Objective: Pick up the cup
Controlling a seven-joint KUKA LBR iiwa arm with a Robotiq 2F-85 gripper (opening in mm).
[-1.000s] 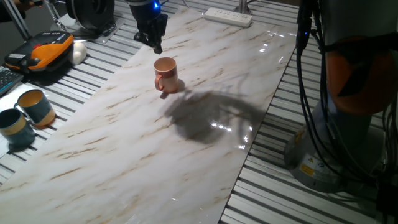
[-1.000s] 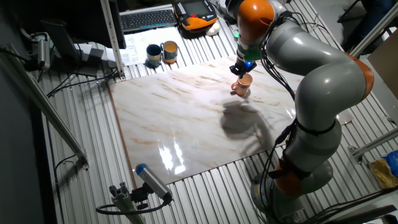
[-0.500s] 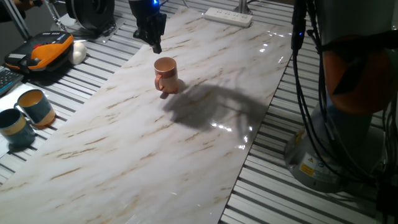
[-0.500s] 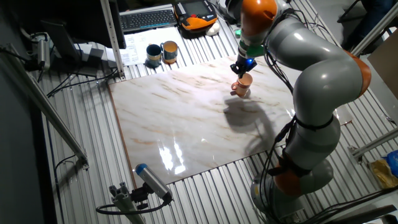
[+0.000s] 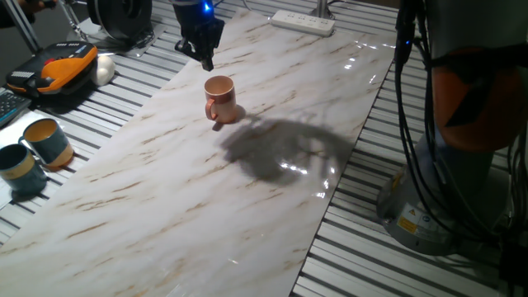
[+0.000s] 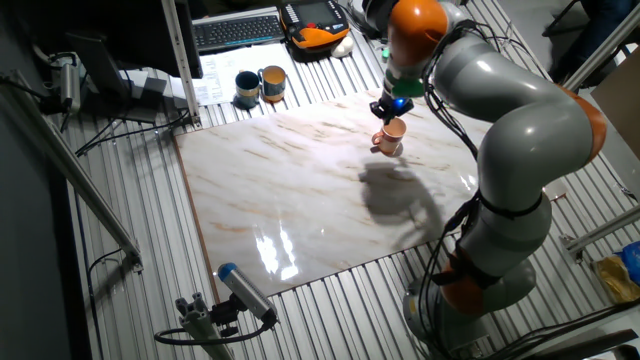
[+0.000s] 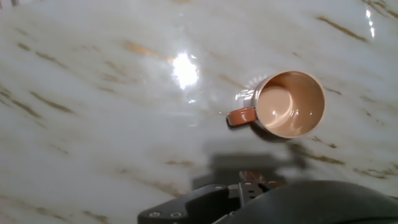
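Terracotta cup [image 7: 290,104] upright, empty, gripper [image 5: 204,54] above

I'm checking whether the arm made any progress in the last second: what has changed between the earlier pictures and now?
Very little. The gripper hangs above and just behind the cup, as before; only the arm's upper links shifted slightly, so its shadow on the marble table wobbled. Nothing was grasped or released. The cup stands upright in the same spot, and the two teal mugs have not moved.
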